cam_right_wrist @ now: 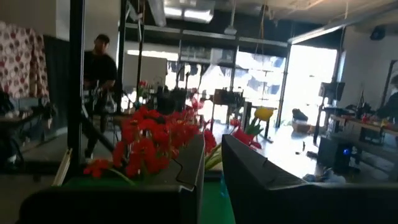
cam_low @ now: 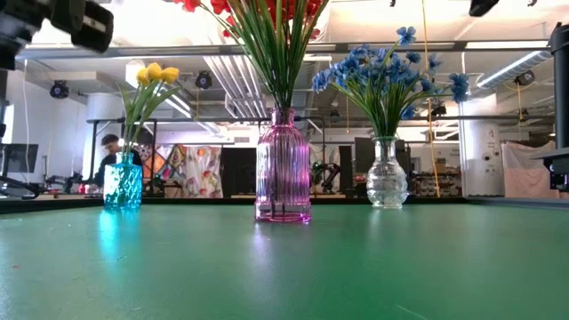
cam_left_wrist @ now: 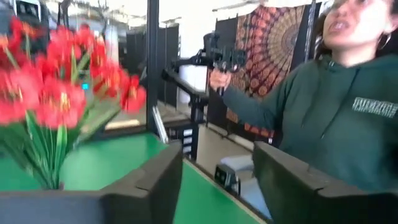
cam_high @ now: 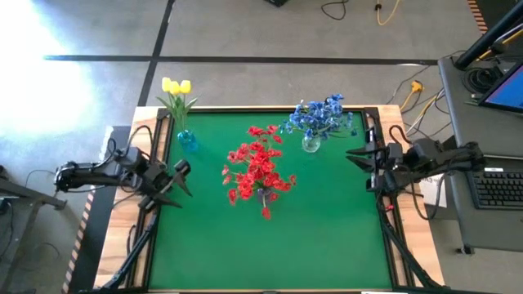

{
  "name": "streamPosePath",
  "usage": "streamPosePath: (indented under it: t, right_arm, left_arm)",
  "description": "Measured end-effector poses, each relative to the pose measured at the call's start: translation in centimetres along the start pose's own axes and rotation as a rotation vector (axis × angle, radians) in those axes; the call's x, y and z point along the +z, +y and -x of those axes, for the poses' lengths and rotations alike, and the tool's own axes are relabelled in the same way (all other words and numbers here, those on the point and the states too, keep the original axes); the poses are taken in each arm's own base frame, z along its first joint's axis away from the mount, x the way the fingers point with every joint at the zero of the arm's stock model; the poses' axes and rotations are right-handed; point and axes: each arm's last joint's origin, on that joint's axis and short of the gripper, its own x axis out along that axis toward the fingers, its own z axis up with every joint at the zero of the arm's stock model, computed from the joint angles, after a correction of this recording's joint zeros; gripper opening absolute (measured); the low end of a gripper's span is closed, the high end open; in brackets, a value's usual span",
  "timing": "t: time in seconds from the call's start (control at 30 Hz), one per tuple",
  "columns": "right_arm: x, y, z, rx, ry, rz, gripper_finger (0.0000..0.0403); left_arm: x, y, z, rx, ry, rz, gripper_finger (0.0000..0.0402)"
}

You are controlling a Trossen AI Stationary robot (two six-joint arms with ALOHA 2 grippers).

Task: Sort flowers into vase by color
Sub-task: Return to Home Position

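High view: yellow flowers [cam_high: 176,86] stand in the blue vase [cam_high: 187,140], red flowers [cam_high: 257,167] in the pink vase [cam_low: 283,169], blue flowers [cam_high: 320,117] in the clear vase [cam_high: 310,144]. Left gripper [cam_high: 181,180] and right gripper [cam_high: 357,167] hang at the edges of the table [cam_high: 327,245], the left half open, the right nearly closed, empty.

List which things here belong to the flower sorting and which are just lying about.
Job: yellow flowers in the blue vase; red flowers in the pink vase; blue flowers in the clear vase; left gripper, half open, and right gripper, nearly closed, at the table's side edges.
Lying about: laptop, keyboard, floor cables, person in green hoodie.
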Motion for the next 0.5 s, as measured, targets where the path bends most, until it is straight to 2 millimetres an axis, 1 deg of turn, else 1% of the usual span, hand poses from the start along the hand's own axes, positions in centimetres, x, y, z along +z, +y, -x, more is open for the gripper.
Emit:
streamPosePath:
  t: [0.07, 0.17, 0.27, 0.3, 0.33, 0.43, 0.5]
  right_arm:
    - [-0.8, 0.1, 0.2, -0.004, -0.021, -0.006, 0.0047]
    - [-1.9, 0.2, 0.4, -0.009, -0.045, -0.012, 0.0047]
    - [-3.0, 0.4, 0.6, -0.014, -0.072, -0.023, 0.0047]
    - [-3.3, 0.4, 0.7, -0.015, -0.084, -0.027, 0.0046]
    - [-3.7, 0.4, 0.7, -0.017, -0.09, -0.028, 0.0044]
    - [-4.9, 0.6, 0.9, -0.022, -0.107, -0.028, 0.004]
    - [-5.7, 0.7, 1.1, -0.032, -0.13, -0.028, 0.0037]
  left_arm:
    - [-0.9, 0.2, -0.1, 0.004, 0.03, 0.01, 0.0154]
    - [-1.9, 0.3, -0.1, 0.007, 0.061, 0.009, 0.0092]
    - [-2.4, 0.3, 0.0, 0.004, 0.066, -0.013, 0.0027]
    - [-2.4, 0.3, 0.0, -0.012, 0.065, -0.025, 0.0014]
    - [-2.4, 0.2, 0.1, -0.027, 0.069, -0.035, 0.0008]
    - [-3.0, 0.2, 0.2, -0.038, 0.114, -0.071, 0.0014]
    - [-3.2, 0.2, 0.3, -0.036, 0.132, -0.091, 0.001]
